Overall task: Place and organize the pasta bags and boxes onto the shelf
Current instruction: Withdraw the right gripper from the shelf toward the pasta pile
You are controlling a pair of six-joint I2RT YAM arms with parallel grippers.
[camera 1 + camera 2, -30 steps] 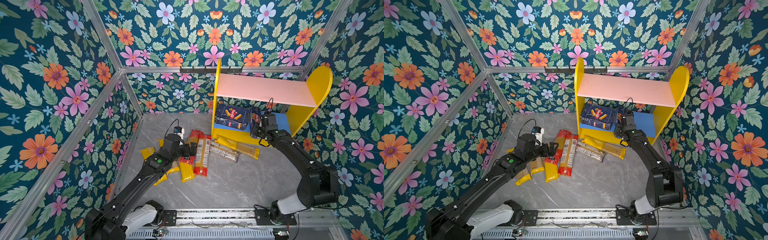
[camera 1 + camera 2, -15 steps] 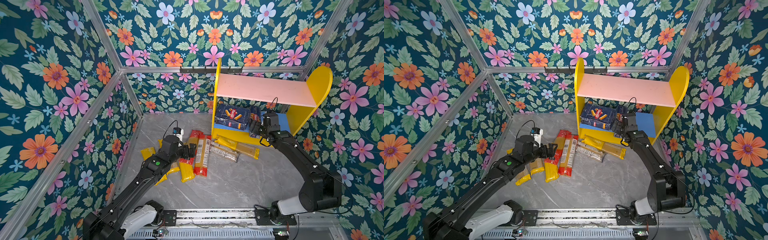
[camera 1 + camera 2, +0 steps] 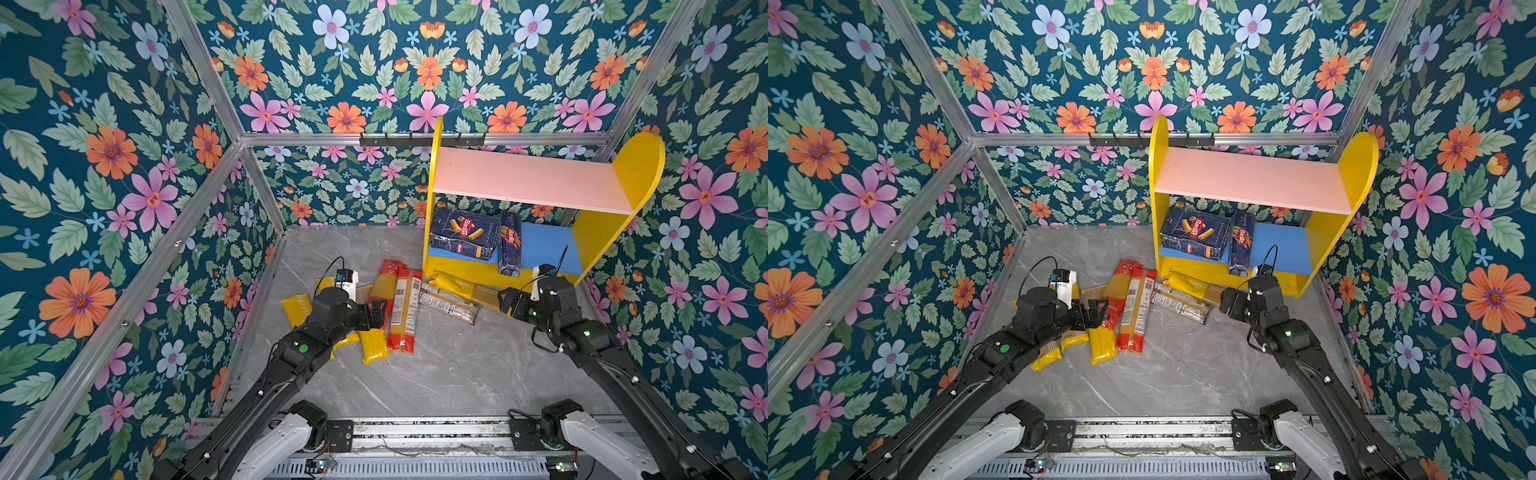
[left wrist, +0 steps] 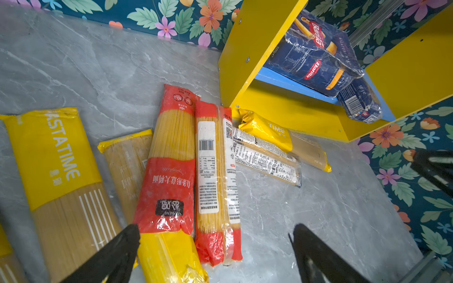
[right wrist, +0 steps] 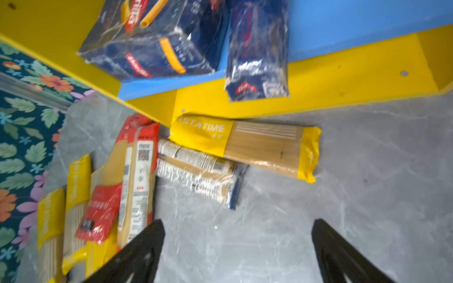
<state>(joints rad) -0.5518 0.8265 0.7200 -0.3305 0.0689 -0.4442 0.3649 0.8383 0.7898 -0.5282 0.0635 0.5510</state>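
My L gripper [image 4: 214,229] gapes empty over red-ended bag [image 4: 169,176] for next pick; R gripper [image 5: 239,222] also wide, empty, narrow box [image 5: 257,49] sits on shelf [image 5: 343,73]

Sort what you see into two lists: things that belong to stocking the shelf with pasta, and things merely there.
Job: shelf, wide box, narrow box, red bags, yellow bags, white-label bag.
Merely there: hook rail, floral walls, base rail.
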